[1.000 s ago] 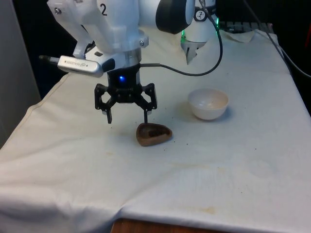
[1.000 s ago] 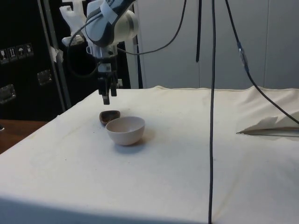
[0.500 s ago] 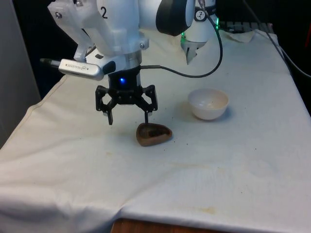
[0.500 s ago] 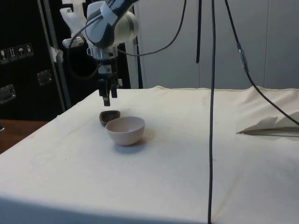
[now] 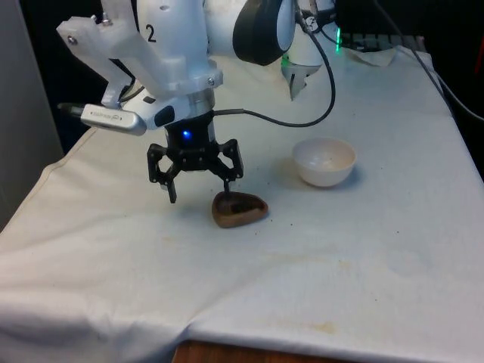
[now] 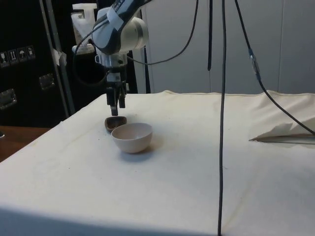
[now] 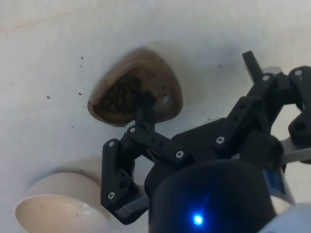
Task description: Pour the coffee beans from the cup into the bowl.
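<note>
A brown cup (image 5: pixel 239 209) holding dark coffee beans rests on the white cloth. It shows in the side view as the cup (image 6: pixel 115 123) and in the wrist view as the cup (image 7: pixel 136 90). The empty white bowl (image 5: pixel 325 161) stands to the front view's right of it, also seen as the bowl (image 6: pixel 132 137) and the bowl (image 7: pixel 63 208). My gripper (image 5: pixel 200 193) hangs open just above the cup's left rim. One fingertip (image 7: pixel 143 97) is over the beans, the other is outside the cup. The gripper (image 6: pixel 115 108) holds nothing.
A black cable (image 5: pixel 302 113) loops over the cloth behind the bowl. A few dark specks (image 7: pixel 80 60) lie around the cup. A folded white sheet (image 6: pixel 285 135) lies at the side view's right. The table's near edge (image 5: pixel 265 340) drops off in front.
The arm has turned and brought the gripper lower and closer over the cup. The fingers stay open. Cup and bowl have not moved.
</note>
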